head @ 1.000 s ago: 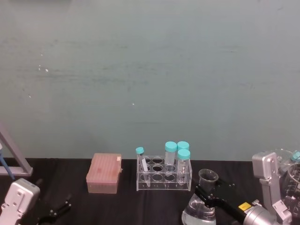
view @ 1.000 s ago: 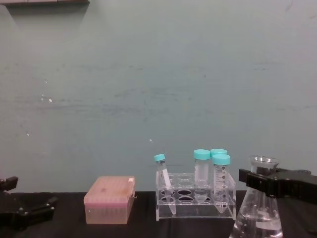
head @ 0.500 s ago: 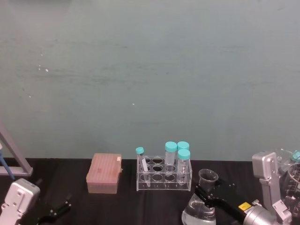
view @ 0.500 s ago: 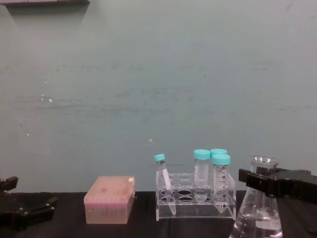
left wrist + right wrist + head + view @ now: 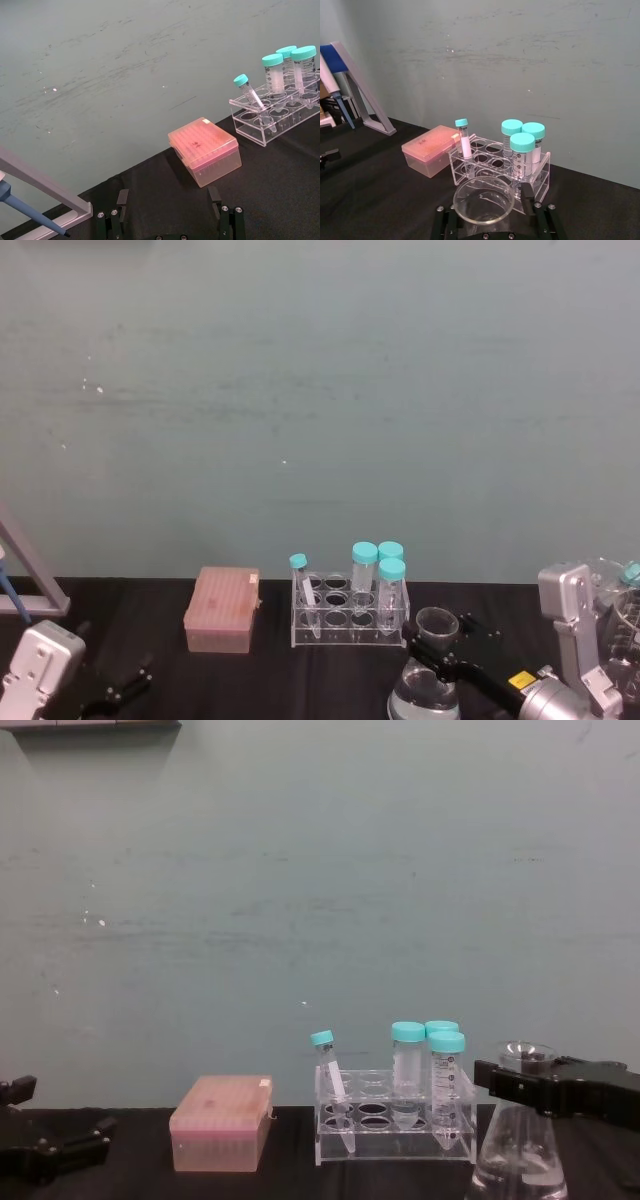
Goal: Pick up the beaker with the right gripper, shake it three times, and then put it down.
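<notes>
Chest view: the glass beaker, its neck released between the right claw's opening fingers, now sits lower and more upright compared with a moment ago, beside a clear plastic rack holding four teal-capped tubes. One pink box rests on the black bench. Left claw hangs parked, fingers spread.

A lab: a tube rack with capped tubes, a pink tip box, a pipette on a stand, a black counter.
</notes>
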You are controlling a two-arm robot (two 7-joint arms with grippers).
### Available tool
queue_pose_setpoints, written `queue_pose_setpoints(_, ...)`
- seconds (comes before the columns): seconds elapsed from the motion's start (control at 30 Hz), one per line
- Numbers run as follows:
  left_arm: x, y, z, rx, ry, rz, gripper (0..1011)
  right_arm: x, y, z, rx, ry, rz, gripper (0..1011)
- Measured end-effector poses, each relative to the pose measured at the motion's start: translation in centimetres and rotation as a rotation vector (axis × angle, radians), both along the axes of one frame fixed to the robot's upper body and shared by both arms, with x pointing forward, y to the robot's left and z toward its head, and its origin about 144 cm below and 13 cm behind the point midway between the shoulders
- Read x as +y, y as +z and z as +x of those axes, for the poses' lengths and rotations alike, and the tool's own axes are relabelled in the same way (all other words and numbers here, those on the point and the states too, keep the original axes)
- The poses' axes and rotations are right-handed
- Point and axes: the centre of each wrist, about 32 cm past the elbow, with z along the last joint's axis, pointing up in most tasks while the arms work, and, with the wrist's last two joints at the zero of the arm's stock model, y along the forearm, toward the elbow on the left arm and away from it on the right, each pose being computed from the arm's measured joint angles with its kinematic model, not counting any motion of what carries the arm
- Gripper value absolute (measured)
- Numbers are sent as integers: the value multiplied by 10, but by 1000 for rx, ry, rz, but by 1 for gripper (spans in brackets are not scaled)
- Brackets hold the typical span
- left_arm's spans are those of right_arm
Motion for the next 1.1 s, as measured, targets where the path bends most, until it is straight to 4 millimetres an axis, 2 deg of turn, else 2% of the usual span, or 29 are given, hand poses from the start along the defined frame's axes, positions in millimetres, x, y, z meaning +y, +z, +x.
queue_pose_setpoints(0.1, 0, 0, 0, 0, 0, 0, 1000, 0, 0, 0, 0, 0, 0, 768)
queue_pose_setpoints(0.4, 0, 0, 0, 0, 0, 0, 1000, 0, 0, 0, 0, 0, 0, 993)
queue_pose_setpoints(0.73, 0, 0, 0, 0, 0, 0, 1000, 0, 0, -1, 0, 0, -1, 1000)
queue_pose_setpoints(1.1, 0, 0, 0, 0, 0, 0, 1000, -7, -6, -14, 1, 10, 16, 1000)
